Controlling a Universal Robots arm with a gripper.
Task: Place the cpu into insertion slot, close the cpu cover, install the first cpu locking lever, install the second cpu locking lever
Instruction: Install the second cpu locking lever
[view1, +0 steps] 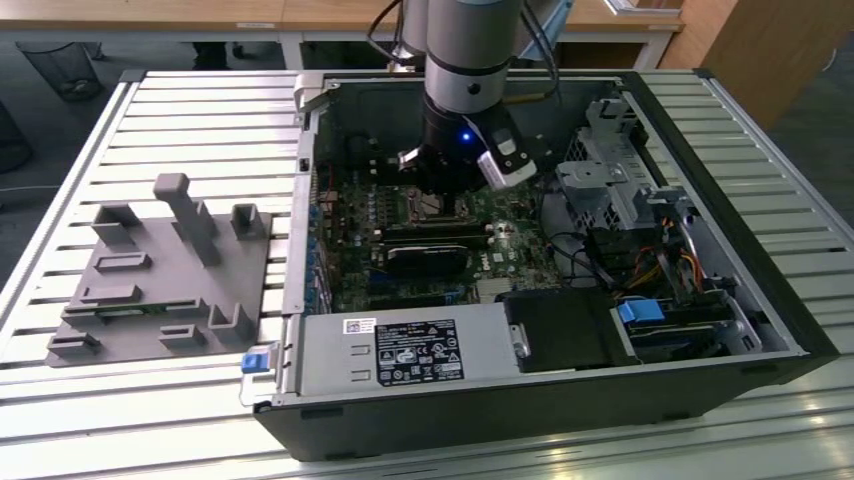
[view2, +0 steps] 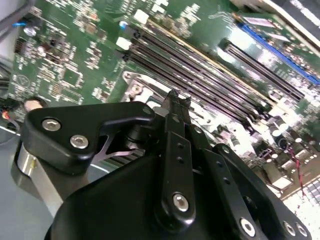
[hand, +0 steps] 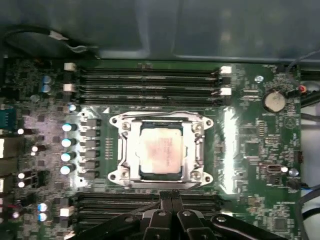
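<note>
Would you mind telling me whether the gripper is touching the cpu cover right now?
Cannot tell. In the first wrist view the gripper tips reach the edge of the cpu cover, but neither contact nor gap shows plainly.

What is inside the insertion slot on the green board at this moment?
In the first wrist view the cpu lies in the insertion slot, and the cpu cover frames it. The chip hides the slot's contacts. The gripper sits beside the slot, fingertips together.
</note>
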